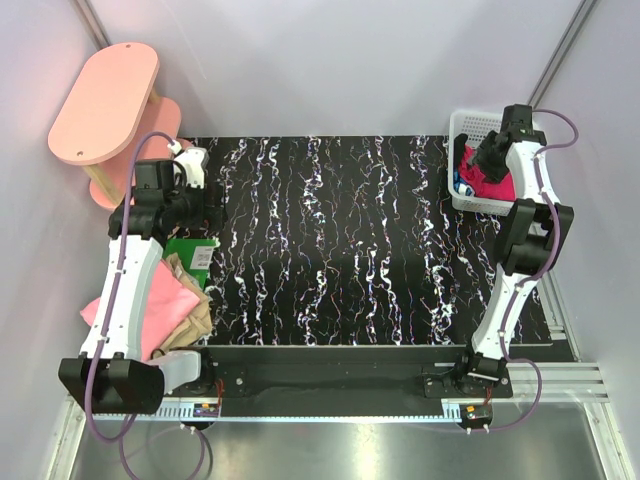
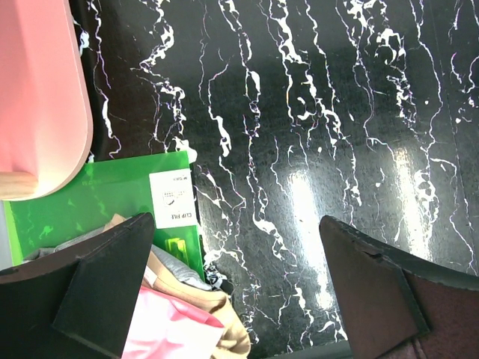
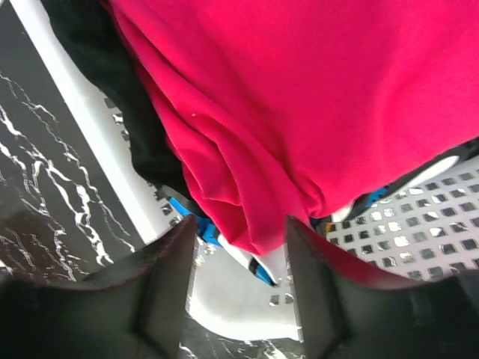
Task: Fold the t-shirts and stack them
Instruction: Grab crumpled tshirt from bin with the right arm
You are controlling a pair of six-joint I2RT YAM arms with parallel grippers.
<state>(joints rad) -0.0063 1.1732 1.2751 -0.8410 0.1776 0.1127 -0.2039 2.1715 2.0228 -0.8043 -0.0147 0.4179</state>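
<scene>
Right fingers stand apart, straddling a fold of the crimson t-shirt.

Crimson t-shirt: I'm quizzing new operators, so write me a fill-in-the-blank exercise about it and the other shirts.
The crimson t-shirt lies in the white ____.
The right gripper straddles its fold; the left gripper hovers over the marbled ____.
The light pink t-shirt and tan t-shirt lie beside the ____ arm.
basket; table; left
</scene>
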